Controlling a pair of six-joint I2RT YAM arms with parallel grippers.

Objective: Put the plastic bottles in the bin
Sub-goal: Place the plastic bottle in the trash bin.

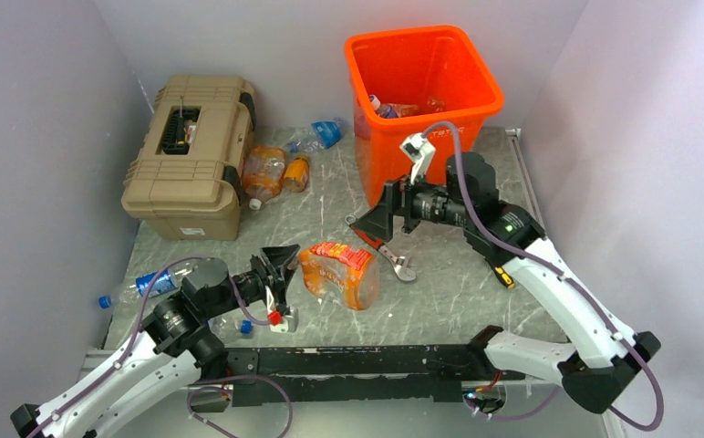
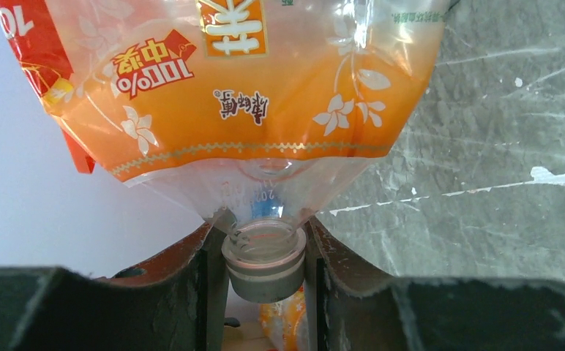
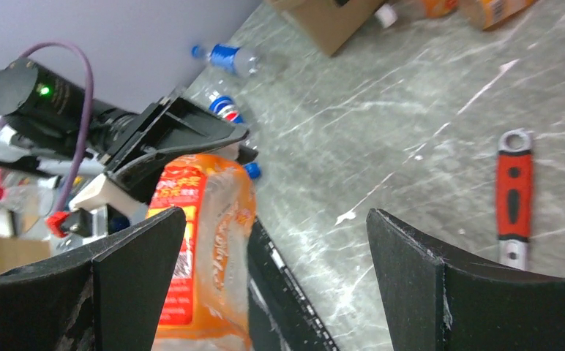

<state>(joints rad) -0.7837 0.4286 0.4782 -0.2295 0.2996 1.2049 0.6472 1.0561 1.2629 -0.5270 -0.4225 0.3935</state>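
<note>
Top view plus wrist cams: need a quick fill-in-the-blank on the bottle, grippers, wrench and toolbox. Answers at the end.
1. The bottle that the left gripper clamps by the neck is tinted ____.
2. The right gripper has its jaws ____.
3. The red-handled tool lying beside that bottle is a ____.
4. In the top view the toolbox stands ____ of the bin.
Missing words: orange; open; wrench; left

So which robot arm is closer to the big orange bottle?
Left. The left arm has its jaws clamped on the neck of the big orange bottle. The right arm holds its jaws open, apart from it, by the red wrench.
</note>
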